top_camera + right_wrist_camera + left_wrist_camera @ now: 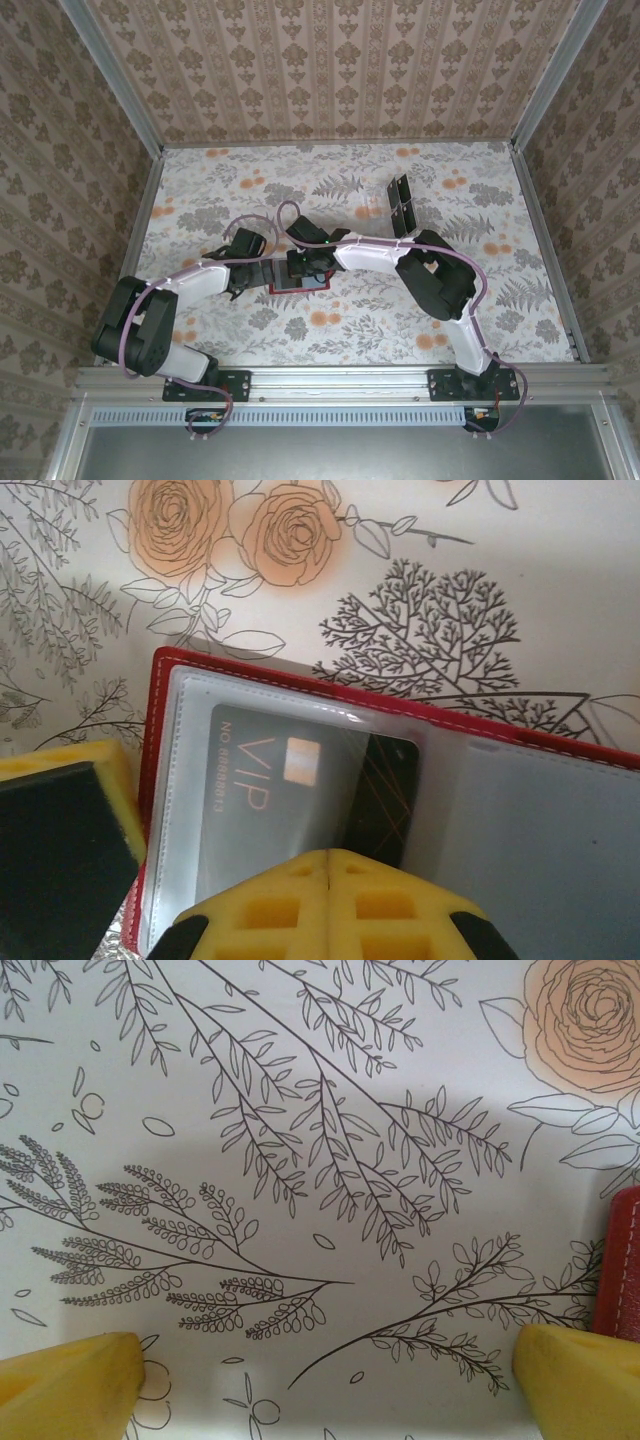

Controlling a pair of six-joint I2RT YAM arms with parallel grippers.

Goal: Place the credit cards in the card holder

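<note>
1. Left gripper (325, 1400): released, empty, above table (300, 1060); wallet (622, 1260) at right frame edge.
2. Right gripper (330, 905): clenched at bottom centre, tips covering card's (290, 800) lower part.
3. Card sits in open wallet's left pocket.

The card holder (300, 285) lay open on the desk (480, 300), midway between the left and right edges and nearer the near edge. A credit card (290, 790) sat in one of its pockets. The right end effector (330, 865) hung over it; the left end effector (330, 1380) was just beside its left edge. Behind, well apart, toward the far edge and right of centre, stood a rack (375, 207) with other cards (400, 188) in it.
</note>
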